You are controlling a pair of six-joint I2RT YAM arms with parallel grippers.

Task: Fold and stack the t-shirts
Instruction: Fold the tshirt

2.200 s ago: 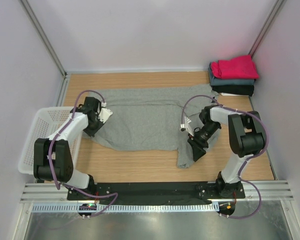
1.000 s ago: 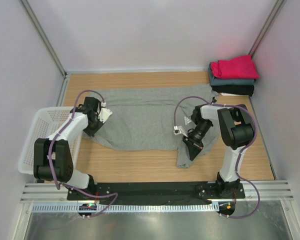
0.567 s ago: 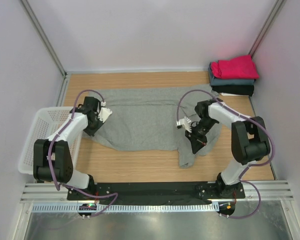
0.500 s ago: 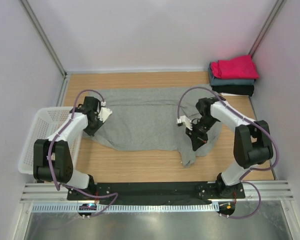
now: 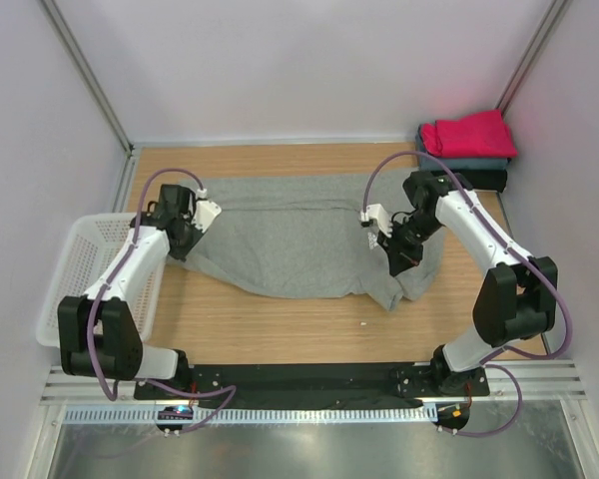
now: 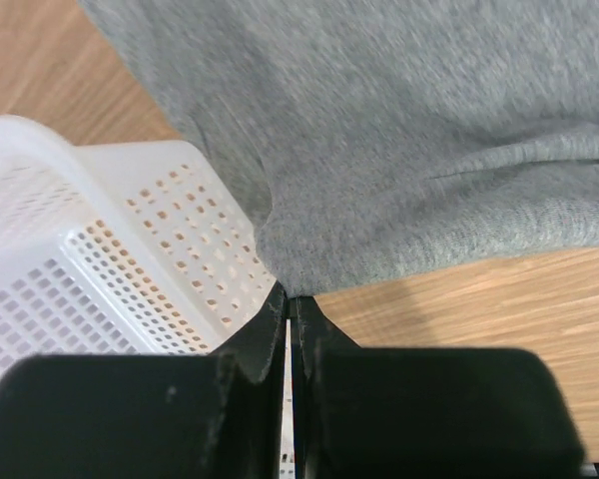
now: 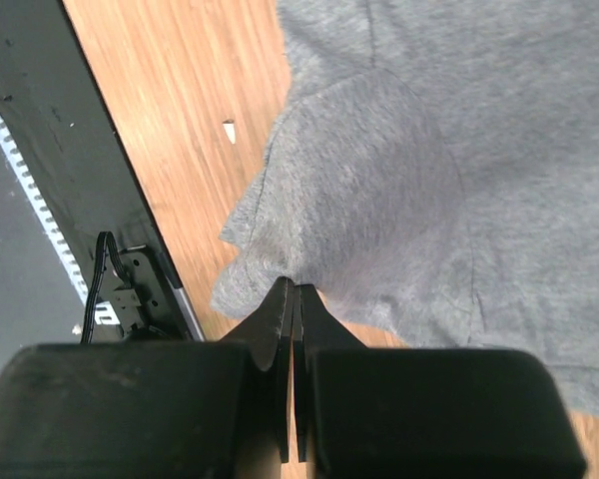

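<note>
A large heather-grey t-shirt lies spread across the wooden table. My left gripper is shut on its left edge beside the basket; the left wrist view shows the fingertips pinching the grey hem. My right gripper is shut on the shirt's right side, where the cloth bunches into a fold. In the right wrist view the closed tips grip grey fabric. Folded magenta-red, slate-blue and black t-shirts sit stacked in the back right corner.
A white mesh basket stands at the table's left edge, close under my left gripper. A small white scrap lies on the bare wood in front of the shirt. A black rail runs along the near edge.
My right gripper has moved back and up, dragging the shirt's hanging right flap up off the near table. My left gripper has shifted slightly toward the back, still holding its edge.
</note>
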